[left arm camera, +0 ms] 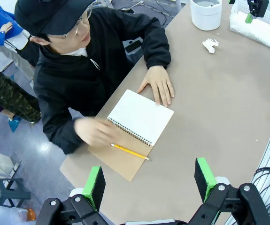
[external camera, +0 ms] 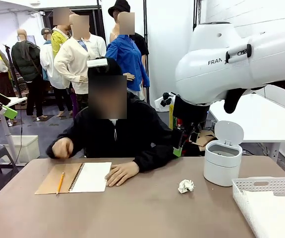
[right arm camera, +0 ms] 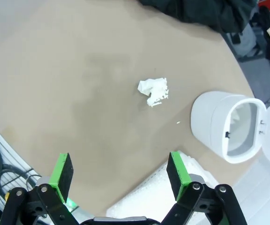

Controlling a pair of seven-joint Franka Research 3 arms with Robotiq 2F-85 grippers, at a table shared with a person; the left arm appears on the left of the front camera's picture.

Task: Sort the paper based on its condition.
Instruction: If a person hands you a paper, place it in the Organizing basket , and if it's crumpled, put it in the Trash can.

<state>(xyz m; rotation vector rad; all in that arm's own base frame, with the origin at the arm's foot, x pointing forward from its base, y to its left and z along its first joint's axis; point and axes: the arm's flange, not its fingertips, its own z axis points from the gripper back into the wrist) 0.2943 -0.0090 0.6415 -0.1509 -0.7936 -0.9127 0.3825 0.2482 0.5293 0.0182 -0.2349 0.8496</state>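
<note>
The right tool (right arm camera: pixel 119 169), black with green pads, hangs above the brown desk (right arm camera: pixel 55 70), its two fingers spread wide with nothing between them. Just beyond it, alone on bare desk, lies a small crumpled white paper wad (right arm camera: pixel 153 91). Beside the wad stands a round white plastic bin (right arm camera: pixel 214 124) with its flip lid raised, and close by is a white plastic lattice basket (external camera: pixel 261 182). The wad looks feather-light, soft and springy. A pinch across its lumpy middle should hold it, though it may skid or squash if nudged. The left tool (left arm camera: pixel 150 180), likewise wide open and empty, hovers above the desk's edge near an open spiral-bound notebook with a brown cover (left arm camera: pixel 139 117), a yellow pencil (left arm camera: pixel 130 151) lying on that cover. A person's hand (left arm camera: pixel 158 84) rests flat at the page's edge; the other hand is blurred. The basket holds something white, perhaps flat sheets, too pale to tell. The bin's inside is plain to see.
</note>
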